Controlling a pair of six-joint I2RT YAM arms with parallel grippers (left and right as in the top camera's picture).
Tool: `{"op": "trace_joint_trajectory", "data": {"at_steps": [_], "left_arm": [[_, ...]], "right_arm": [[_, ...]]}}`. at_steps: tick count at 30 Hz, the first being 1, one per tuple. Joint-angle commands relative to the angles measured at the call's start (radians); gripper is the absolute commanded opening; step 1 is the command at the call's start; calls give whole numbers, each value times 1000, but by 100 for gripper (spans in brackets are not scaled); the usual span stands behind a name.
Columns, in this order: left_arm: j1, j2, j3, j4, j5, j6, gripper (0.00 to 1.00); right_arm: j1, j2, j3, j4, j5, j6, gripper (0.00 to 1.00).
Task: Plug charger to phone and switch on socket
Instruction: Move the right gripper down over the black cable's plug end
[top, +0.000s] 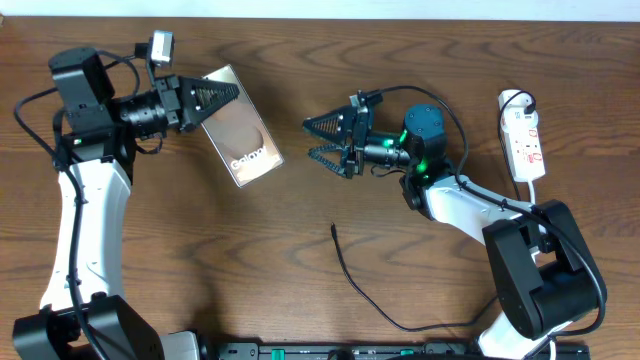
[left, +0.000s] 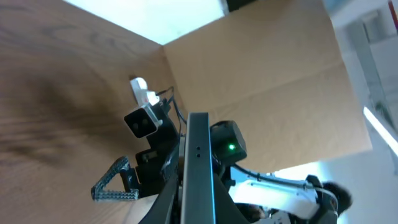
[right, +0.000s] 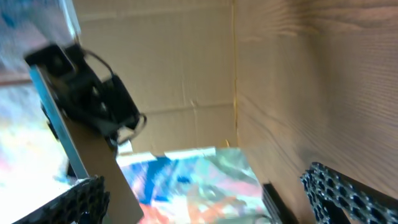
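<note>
My left gripper (top: 212, 104) is shut on the top end of the phone (top: 243, 135) and holds it tilted above the table, with its "Galaxy" text showing. In the left wrist view the phone (left: 199, 168) stands edge-on between the jaws (left: 194, 208). My right gripper (top: 326, 141) is open and empty, pointing left towards the phone with a gap between them. Its left finger is in front of the phone (right: 93, 168) in the right wrist view. The charger (top: 352, 275) lies on the table, its plug tip at the middle front. The white socket (top: 524, 140) lies at the far right.
The charger cable curves right and runs under the right arm (top: 470, 205). The left arm's base (top: 85, 110) is at the far left. A cardboard wall (right: 168, 68) stands beyond the table. The right gripper (left: 115, 186) shows in the left wrist view.
</note>
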Motion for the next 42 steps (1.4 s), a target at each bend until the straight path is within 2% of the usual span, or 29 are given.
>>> {"op": "trace_joint_trajectory", "data": {"at_steps": [1, 5, 11, 15, 18, 21, 24, 27, 31, 36, 42], "left_arm": [[5, -11, 0, 32, 72, 37, 8], [27, -11, 0, 36, 32, 32, 8], [69, -10, 0, 37, -19, 0, 7], [77, -10, 0, 37, -37, -1, 8], [77, -10, 0, 35, -72, -1, 7], [77, -9, 0, 33, -87, 0, 8], [77, -9, 0, 29, -101, 0, 8], [77, -9, 0, -19, -155, 0, 7], [77, -9, 0, -165, -274, 51, 7], [77, -9, -2, -279, -310, 205, 7], [77, -9, -2, -315, -370, 217, 8]], "right_arm": [[-22, -11, 31, -1, -90, -100, 99], [-31, -11, 54, -48, -120, -136, 99], [-31, -11, 100, -223, -98, -260, 99], [-29, -11, 169, -426, -62, -386, 99], [-28, -11, 249, -676, 15, -532, 99], [-27, -11, 361, -1022, 155, -698, 99], [-9, -11, 497, -1409, 421, -811, 99], [13, -11, 557, -1597, 602, -824, 99], [58, -9, 568, -1736, 722, -827, 98], [133, 11, 566, -1853, 843, -810, 97], [256, 48, 553, -1899, 925, -751, 97]]}}
